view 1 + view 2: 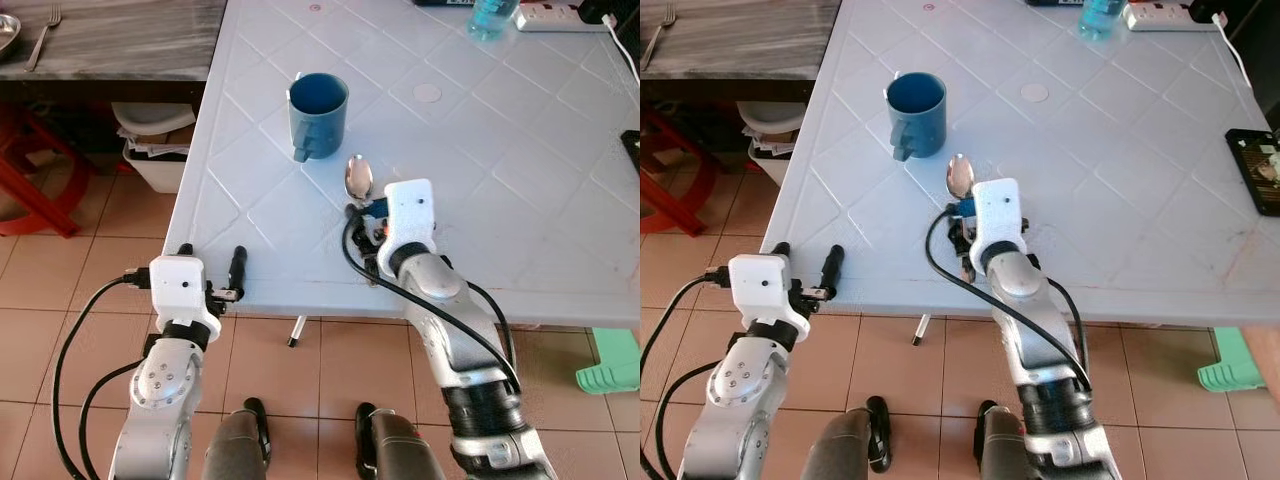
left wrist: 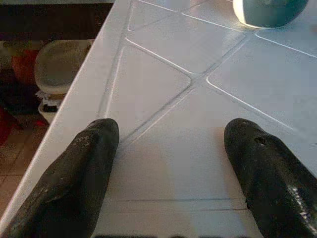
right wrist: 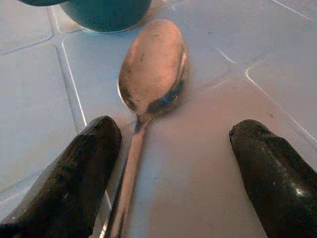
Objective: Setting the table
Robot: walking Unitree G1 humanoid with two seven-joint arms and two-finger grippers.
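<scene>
From the head camera, the white table [image 1: 520, 200] is stretching out ahead, with the blue mug [image 1: 318, 113] standing upright and the spoon [image 1: 358, 178] lying just beside it, bowl toward the mug. The right wrist camera is giving the close look the head view cannot: the spoon's bowl [image 3: 152, 67] is facing up, its handle running back between the two black fingers [image 3: 74, 173], close along one of them, though whether it is touching that finger is hard to tell. The right gripper [image 3: 171, 168] is hanging wide open over the handle, gripping nothing.

Over at the near edge of the table, the left gripper [image 1: 212, 268] is also spread wide and empty; its wrist camera is showing both fingers [image 2: 74, 173] resting on bare tabletop by the edge, with the mug's base peeking in beyond.

The right eye is catching a dark tray [image 1: 1258, 168] at the table's right edge. The mug's inside is looking dark blue; contents cannot be made out. A fork [image 1: 44, 35] is resting on the grey side table [image 1: 130, 40], and a bin [image 1: 155, 145] of papers is sitting below.
</scene>
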